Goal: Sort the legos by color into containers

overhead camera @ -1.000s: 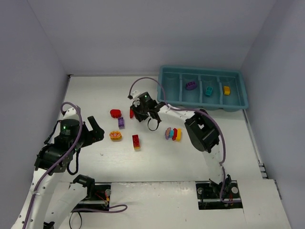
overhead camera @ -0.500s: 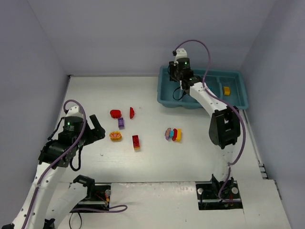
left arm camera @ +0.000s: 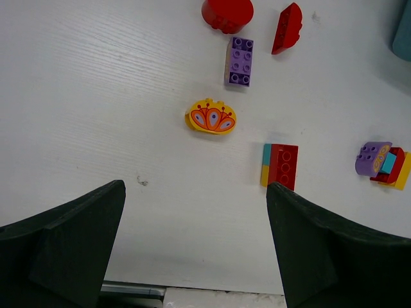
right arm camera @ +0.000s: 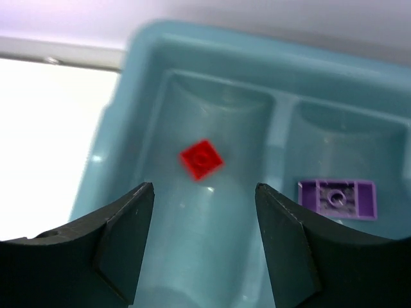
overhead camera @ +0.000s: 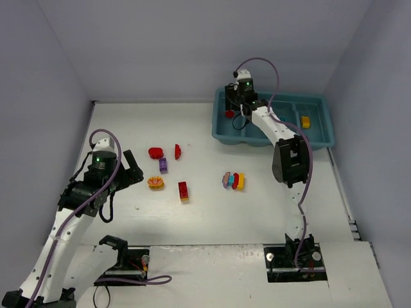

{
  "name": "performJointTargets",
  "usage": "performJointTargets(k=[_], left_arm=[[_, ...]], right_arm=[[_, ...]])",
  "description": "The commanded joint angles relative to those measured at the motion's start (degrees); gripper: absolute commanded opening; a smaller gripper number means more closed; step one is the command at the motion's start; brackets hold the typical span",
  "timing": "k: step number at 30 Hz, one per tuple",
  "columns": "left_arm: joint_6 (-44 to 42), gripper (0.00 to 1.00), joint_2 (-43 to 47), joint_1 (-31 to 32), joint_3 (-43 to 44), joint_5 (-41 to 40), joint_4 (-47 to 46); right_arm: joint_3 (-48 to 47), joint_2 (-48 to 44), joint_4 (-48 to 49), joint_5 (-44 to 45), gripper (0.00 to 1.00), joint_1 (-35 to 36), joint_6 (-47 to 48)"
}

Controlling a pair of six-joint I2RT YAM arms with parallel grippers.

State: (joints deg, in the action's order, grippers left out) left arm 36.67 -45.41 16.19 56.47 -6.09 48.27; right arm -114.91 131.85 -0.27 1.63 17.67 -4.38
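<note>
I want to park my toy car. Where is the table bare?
Bare table lies behind the round red brick, toward the far left corner, and along the near edge before the red-and-yellow stack. The cluster around the purple brick is crowded, and the right claw hangs over the tray.
</note>
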Motion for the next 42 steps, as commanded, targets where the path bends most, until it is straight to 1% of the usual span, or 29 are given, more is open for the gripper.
performJointTargets(k=[1, 4, 5, 7, 8, 11, 12, 14, 16, 25, 35, 38, 39, 40, 41, 42], left_arm=[[0.78, 0.84, -1.17, 0.25, 2.60, -1.12, -3.71], [0.78, 0.84, -1.18, 0.25, 2.60, -1.38, -3.89], [0.78, 0.84, -1.17, 0.34, 2.51, -1.30, -3.97], [0.78, 0.84, -1.00, 0.25, 2.24, -1.21, -3.80], [0.78, 0.84, -0.91, 0.25, 2.16, -1.21, -3.80], [1.04, 0.84, -0.56, 0.34, 1.98, -0.95, -3.45], [1.13, 0.84, -0.38, 0.34, 1.98, -0.86, -3.19], [1.39, 0.84, 0.23, 0.34, 1.72, -0.51, -2.92], [1.65, 0.84, 0.76, 0.25, 1.28, -0.50, -2.66], [3.94, 0.84, 3.48, 0.34, -0.39, 0.29, 0.07], [4.73, 0.84, 5.59, 0.25, -0.66, 1.25, 2.35], [4.64, 0.84, 6.29, 0.25, -0.57, 1.08, 3.23], [4.73, 0.84, 6.56, 0.34, -0.57, 1.08, 3.49], [4.64, 0.84, 6.73, 0.34, -0.74, 1.08, 3.67], [4.73, 0.84, 6.82, 0.34, -0.83, 0.99, 3.67], [4.73, 0.84, 7.00, 0.25, -0.92, 0.99, 3.76]], right_arm=[[-3.74, -4.58, 3.17, -4.43, 0.61, 0.87, -1.06], [-1.38, -6.87, 3.35, -6.19, 0.62, 2.54, -3.17], [-0.41, -7.65, 3.78, -6.29, 0.64, 4.20, -3.61], [2.57, -9.76, 4.75, -6.11, 0.70, 6.31, -5.54], [3.46, -10.64, 4.84, -5.59, 0.76, 8.67, -6.07], [5.75, -11.26, 4.93, -2.16, 0.82, 12.46, -7.83], [6.19, -11.18, 4.93, -1.81, 0.82, 14.65, -8.36], [7.07, -9.96, 4.93, 1.09, 0.82, 16.51, -10.73], [7.42, -8.90, 4.84, 1.27, 0.82, 18.45, -13.53], [6.90, -2.48, 4.58, 1.97, 0.73, 23.81, -17.59], [7.07, 2.88, 3.79, 3.12, 0.65, 26.62, -20.31], [7.51, 3.15, 3.79, 3.21, 0.58, 27.15, -20.31], [7.86, 2.97, 3.70, 3.21, 0.52, 27.24, -20.31], [8.12, 2.89, 3.79, 3.21, 0.47, 27.33, -20.23], [8.47, 2.71, 3.79, 3.21, 0.37, 27.33, -20.23], [8.83, 2.10, 3.79, 3.55, 0.31, 27.33, -20.14]])
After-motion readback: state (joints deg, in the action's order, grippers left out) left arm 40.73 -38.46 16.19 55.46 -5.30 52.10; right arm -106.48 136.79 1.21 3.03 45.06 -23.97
